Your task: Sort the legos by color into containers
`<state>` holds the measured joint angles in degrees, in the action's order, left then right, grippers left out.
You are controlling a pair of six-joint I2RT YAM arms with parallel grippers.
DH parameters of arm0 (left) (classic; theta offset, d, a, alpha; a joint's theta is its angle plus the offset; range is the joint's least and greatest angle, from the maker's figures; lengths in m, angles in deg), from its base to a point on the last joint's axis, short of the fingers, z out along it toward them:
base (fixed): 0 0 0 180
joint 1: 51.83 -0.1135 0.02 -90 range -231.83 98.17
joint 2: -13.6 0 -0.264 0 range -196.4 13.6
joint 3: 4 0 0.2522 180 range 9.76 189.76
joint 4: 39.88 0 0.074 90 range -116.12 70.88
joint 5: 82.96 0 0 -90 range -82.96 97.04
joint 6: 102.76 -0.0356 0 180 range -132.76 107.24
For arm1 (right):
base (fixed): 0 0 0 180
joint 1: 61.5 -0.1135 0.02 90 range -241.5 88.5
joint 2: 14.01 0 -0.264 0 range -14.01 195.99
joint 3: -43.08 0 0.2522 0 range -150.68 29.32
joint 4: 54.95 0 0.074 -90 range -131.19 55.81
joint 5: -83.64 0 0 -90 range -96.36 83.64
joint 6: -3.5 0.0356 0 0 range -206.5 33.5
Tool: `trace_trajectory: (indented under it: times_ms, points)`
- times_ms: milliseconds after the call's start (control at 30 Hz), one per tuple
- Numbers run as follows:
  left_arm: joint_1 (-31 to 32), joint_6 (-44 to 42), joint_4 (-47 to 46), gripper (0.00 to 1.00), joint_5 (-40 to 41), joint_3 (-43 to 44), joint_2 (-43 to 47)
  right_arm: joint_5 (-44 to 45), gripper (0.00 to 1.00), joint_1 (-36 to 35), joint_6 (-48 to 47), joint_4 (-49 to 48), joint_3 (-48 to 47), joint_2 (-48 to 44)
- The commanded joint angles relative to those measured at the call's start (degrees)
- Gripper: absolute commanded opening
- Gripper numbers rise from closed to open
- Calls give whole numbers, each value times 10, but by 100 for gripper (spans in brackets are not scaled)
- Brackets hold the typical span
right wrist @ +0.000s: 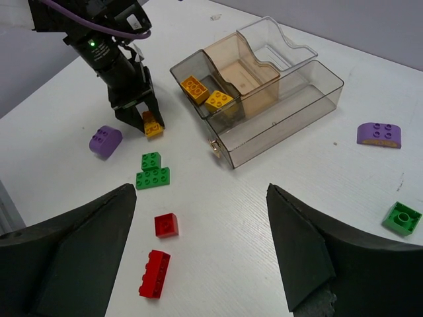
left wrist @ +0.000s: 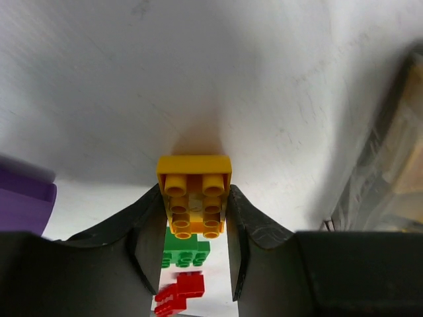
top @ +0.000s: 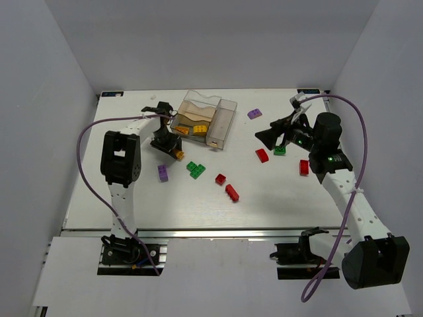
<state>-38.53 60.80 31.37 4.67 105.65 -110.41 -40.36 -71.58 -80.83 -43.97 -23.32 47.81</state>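
Notably, left gripper (left wrist: 195, 211) stood half-closed, fingers pressing both sides of yellow brick (left wrist: 194, 173), on table (top: 132, 211) at box's (top: 225, 125) 7 o'clock. Right gripper (right wrist: 201, 191) gaped wide, empty. Hazard: hold looked shallow; lifting might twist or drop it.

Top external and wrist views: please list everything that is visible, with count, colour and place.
table: 1, white, under everything.
box: 1, clear brownish, far centre of the table.
boxed bricks: 2, yellow, inside the box, in its left part.
gripped brick: 1, yellow, held in the left gripper.
red bricks: 4, red, loose, centre and right.
green bricks: 3, green, two together at centre, one by the right gripper.
purple bricks: 2, purple, one left of the green pair, one right of the box.
left gripper: 1, black, closed on the gripped brick.
right gripper: 1, black, open, above the table.
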Motion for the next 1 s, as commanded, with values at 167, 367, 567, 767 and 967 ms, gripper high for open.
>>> trace_trajectory:
  times_ms: [167, 367, 567, 767, 967]
  points:
    - [12, -45, -26, 0, -47, 65, 95, -17, 84, 10, 6, -22, 2, 1]
    - [12, -40, 8, 0, -60, 203, 40, -17, 84, 16, 6, -26, 4, 6]
    - [12, -22, 39, 4, -56, 299, -45, -21, 84, 19, 6, -26, 5, 6]
    - [12, -9, 24, 13, -49, 286, -67, -22, 84, 27, 5, -26, 6, 5]
    - [12, -9, 8, 37, -53, 299, -77, -31, 84, 32, 5, -27, 7, 8]
